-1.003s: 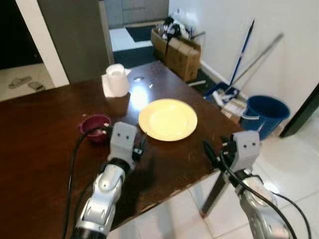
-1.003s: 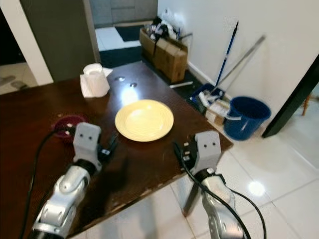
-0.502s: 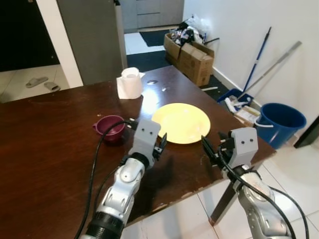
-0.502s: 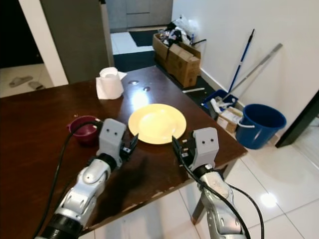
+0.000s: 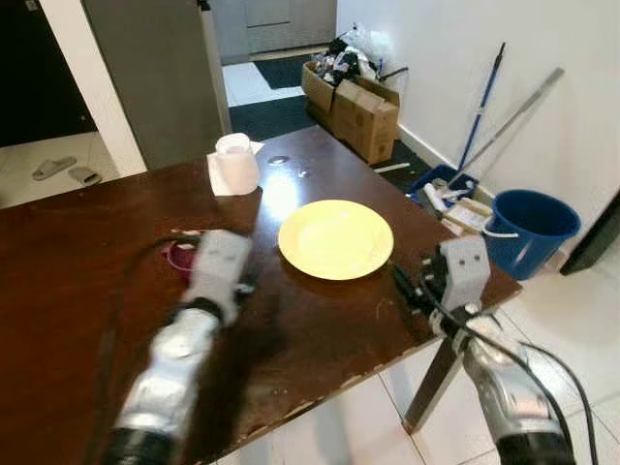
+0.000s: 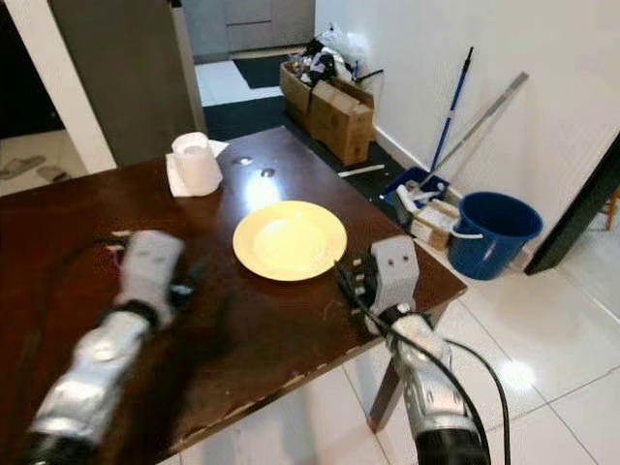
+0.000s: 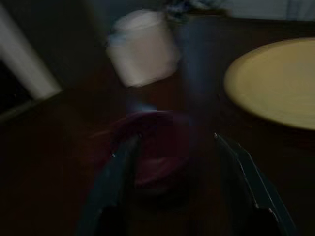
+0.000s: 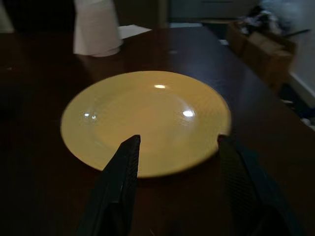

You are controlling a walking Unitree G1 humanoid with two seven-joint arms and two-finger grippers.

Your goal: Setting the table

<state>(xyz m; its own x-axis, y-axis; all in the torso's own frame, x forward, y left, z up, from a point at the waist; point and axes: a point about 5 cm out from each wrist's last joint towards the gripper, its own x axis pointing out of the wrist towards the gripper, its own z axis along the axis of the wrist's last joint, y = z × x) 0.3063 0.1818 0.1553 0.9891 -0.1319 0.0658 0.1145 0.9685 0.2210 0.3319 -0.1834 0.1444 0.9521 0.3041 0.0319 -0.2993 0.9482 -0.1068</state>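
A yellow plate (image 5: pixel 335 238) lies on the dark wooden table (image 5: pixel 87 223), right of middle. To its left stands a small maroon cup (image 7: pixel 152 152), partly hidden behind my left arm in the eye views. My left gripper (image 7: pixel 174 167) is open and blurred, its left finger in front of the cup and its right finger to the right of it, both just short of it. At the plate's near right edge my right gripper (image 8: pixel 177 147) is open, its fingers (image 8: pixel 123 167) low over the table and pointing at the plate (image 8: pixel 147 120).
A white paper roll (image 5: pixel 235 163) stands at the table's far side. The table's right corner and front edge are close to my right arm. On the floor to the right are a blue bucket (image 5: pixel 528 228), cardboard boxes (image 5: pixel 354 97) and a mop (image 5: pixel 480 107).
My left arm has swung left from beside the plate to the maroon cup and is blurred with motion. The right gripper stays at the plate's edge. The camera has shifted.
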